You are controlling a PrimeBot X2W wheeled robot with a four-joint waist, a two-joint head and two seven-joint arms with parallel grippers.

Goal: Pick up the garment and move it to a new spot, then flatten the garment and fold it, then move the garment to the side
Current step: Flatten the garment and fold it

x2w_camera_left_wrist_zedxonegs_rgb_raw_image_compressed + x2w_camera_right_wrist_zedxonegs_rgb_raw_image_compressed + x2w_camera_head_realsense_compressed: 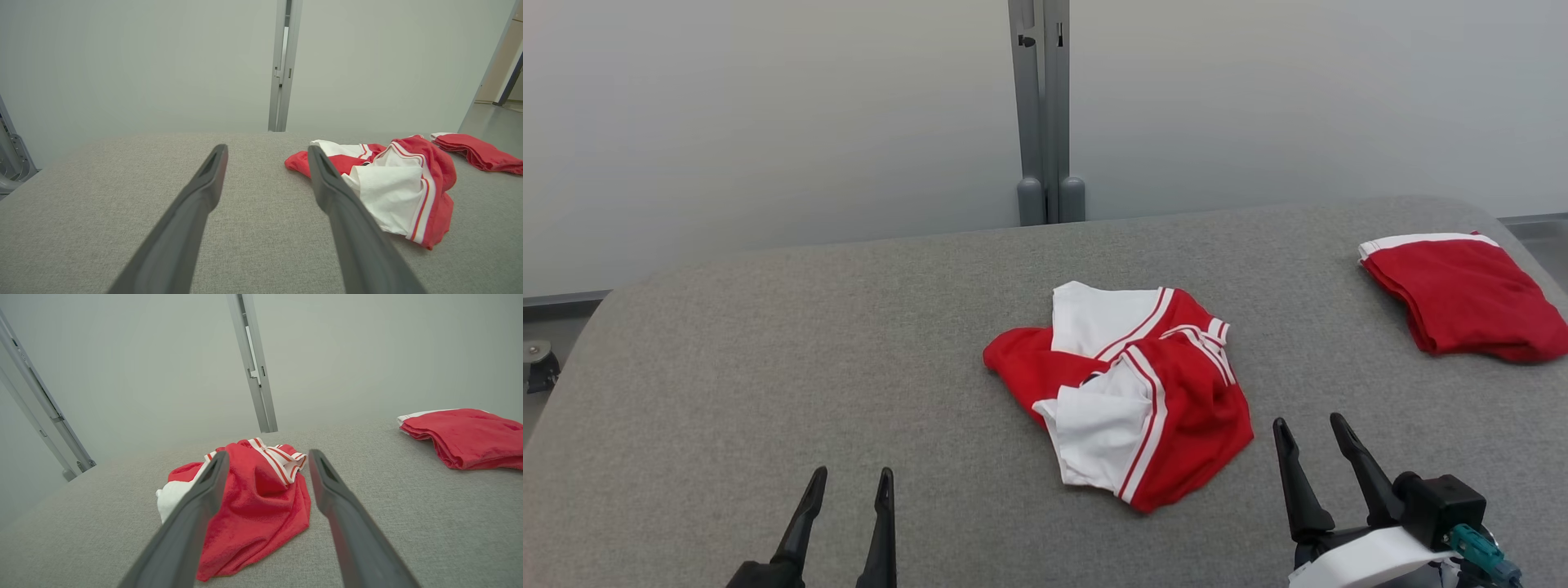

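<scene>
Grey fabric tabletop [768, 367], pale wall [768, 122] behind, crumpled garment [1192, 416]; both arms' jaws spread.

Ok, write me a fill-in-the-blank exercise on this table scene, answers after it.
The crumpled garment is red and ____.
The left hand and the right hand are both ____, holding nothing.
The folded red garment lies nearer the ____ hand.

Missing words: white; open; right.
</scene>
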